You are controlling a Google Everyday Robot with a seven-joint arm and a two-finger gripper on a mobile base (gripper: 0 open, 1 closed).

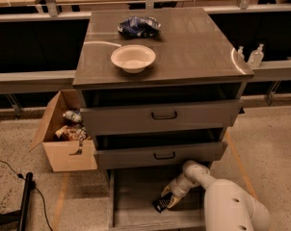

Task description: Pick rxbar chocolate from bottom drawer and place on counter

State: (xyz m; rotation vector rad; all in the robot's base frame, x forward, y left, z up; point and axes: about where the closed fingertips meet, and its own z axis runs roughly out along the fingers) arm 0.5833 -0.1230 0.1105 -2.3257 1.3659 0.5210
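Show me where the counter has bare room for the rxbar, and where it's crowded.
The counter is bare across its right half, from the white bowl to the right edge. A narrower strip lies left of the bowl. Crowded: centre-left, where the snack bag sits behind the bowl. The gripper is low in the bottom drawer, at the rxbar chocolate.

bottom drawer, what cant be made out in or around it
In the camera view:
- rxbar chocolate: lettering too small to read; the gripper, low in the bottom drawer, covers its right end.
- Drawer's rear: hidden under the middle drawer.
- Its right side: hidden behind the robot arm.
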